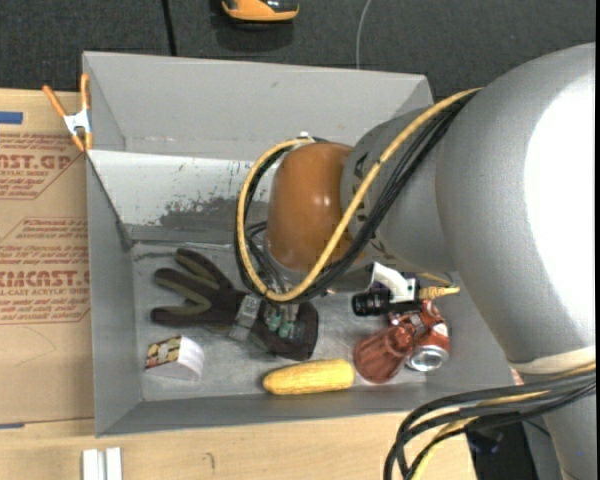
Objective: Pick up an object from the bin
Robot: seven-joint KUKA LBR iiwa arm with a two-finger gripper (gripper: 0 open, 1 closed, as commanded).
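My gripper (277, 319) is low in the middle of the bin, under the arm's orange cover, right over the wrist end of a dark brown glove (194, 292). The glove lies flat on the floor, spread toward the left. Its cuff is partly hidden by the gripper. A yellow corn cob (308, 376) lies just below the gripper along the near wall.
A small white box with a printed label (176, 357) sits at the lower left. A crushed red can (401, 348) and a black-and-white bottle-like thing (385, 294) lie to the right, under the arm. The arm and its cables cover the bin's right half.
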